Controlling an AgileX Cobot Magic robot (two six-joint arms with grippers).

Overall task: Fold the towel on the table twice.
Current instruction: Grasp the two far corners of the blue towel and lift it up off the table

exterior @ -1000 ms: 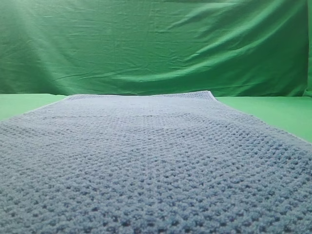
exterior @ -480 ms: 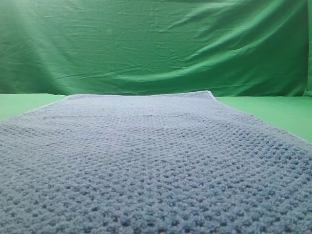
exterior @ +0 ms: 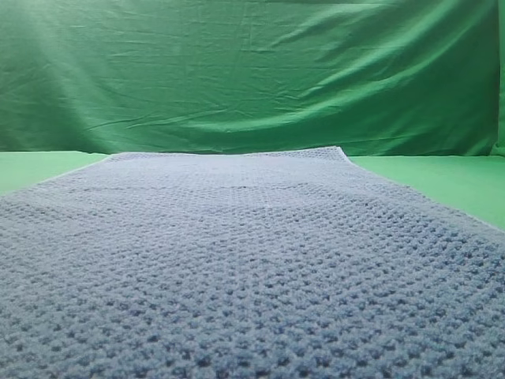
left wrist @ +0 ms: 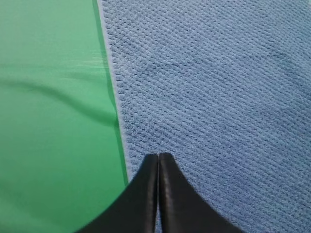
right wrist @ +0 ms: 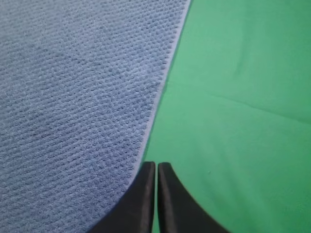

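From the high view we see only the blue-grey waffle-knit towel (exterior: 252, 268) spread flat on the smooth bright green desk (exterior: 442, 178), its long axis running away toward the wrinkled green cloth backdrop (exterior: 252, 71). Only our wrist views show the arms: the left tool (left wrist: 158, 158) clenched over the towel's left edge, the right tool (right wrist: 156, 166) clenched at its right edge, neither visibly holding cloth.

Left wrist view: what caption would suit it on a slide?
Shut left gripper poised at the pale left edge of the flat blue-grey towel on the green table.
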